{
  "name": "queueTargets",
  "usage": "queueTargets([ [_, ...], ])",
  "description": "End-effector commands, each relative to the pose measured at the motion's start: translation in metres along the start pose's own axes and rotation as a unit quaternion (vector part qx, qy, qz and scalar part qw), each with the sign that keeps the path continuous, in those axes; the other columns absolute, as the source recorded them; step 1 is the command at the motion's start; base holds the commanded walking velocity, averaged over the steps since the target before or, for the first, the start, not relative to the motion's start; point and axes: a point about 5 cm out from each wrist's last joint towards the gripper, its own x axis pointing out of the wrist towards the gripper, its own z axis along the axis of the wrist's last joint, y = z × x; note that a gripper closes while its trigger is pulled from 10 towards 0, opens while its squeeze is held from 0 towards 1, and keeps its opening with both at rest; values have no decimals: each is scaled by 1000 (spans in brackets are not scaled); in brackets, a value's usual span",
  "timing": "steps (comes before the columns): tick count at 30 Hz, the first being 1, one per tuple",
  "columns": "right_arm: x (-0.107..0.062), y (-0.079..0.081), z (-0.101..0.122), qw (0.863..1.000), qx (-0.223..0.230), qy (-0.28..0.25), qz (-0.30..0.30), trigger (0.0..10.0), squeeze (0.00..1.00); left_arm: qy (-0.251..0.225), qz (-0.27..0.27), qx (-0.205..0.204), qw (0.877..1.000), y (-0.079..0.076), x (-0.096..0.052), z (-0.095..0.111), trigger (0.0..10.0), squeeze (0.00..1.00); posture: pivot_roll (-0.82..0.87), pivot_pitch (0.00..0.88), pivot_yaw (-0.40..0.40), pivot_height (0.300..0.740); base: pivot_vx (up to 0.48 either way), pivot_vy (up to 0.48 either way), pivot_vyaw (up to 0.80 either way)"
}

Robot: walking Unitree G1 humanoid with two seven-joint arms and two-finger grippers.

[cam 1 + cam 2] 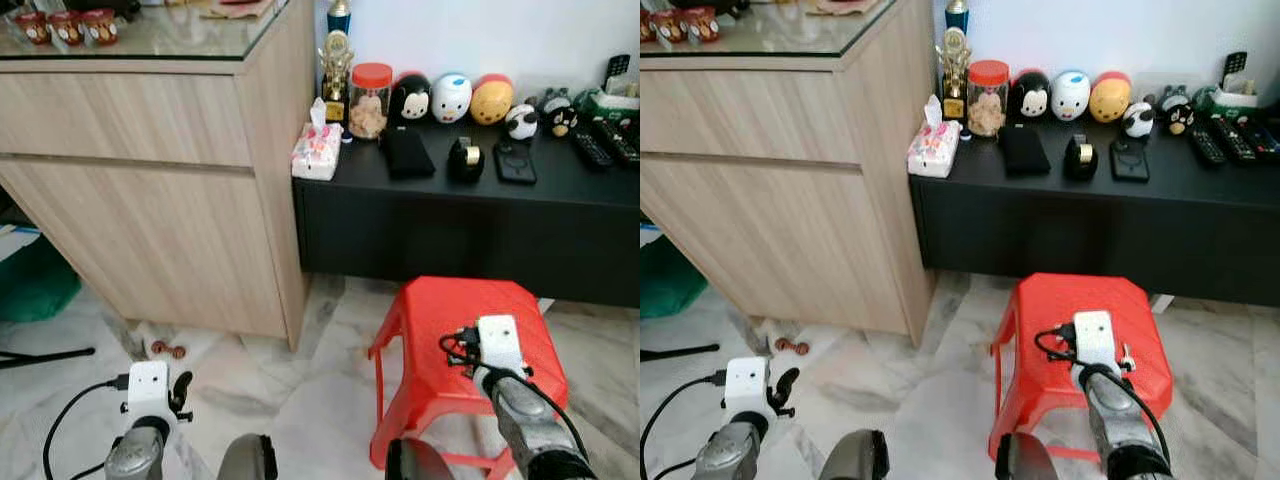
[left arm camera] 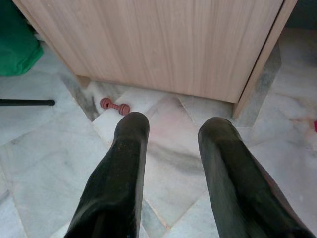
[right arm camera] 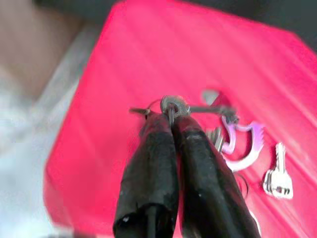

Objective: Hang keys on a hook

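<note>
Left gripper [image 2: 171,148] sits low at lower left of your head view, over marble floor [image 1: 300,385]; fingers spread wide, nothing between them; small red dumbbell toy [image 2: 114,105] lies on the tiles at the foot of the wooden cabinet [image 1: 150,190]. Centre-right of frame you have the red stool [image 1: 440,340] in front of the black console [image 1: 480,215]. Right gripper [image 3: 172,115] is over the stool seat, fingers pinched together on the ring of the keys [image 3: 237,144]; bunch with purple tag and one silver key lies on the seat beside the fingertips.
</note>
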Motion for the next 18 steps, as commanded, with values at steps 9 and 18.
queueTargets([
  [9,4,-6,16,994,95,32,51,10000,0,3,-7,10,1000,-2,1,-1,10000,0,-67,9,7,616,0,0,0],
  [18,3,-19,35,999,-18,-30,7,10000,0,2,-6,10,1000,-2,1,-1,10000,0,-62,4,5,616,0,0,0],
])
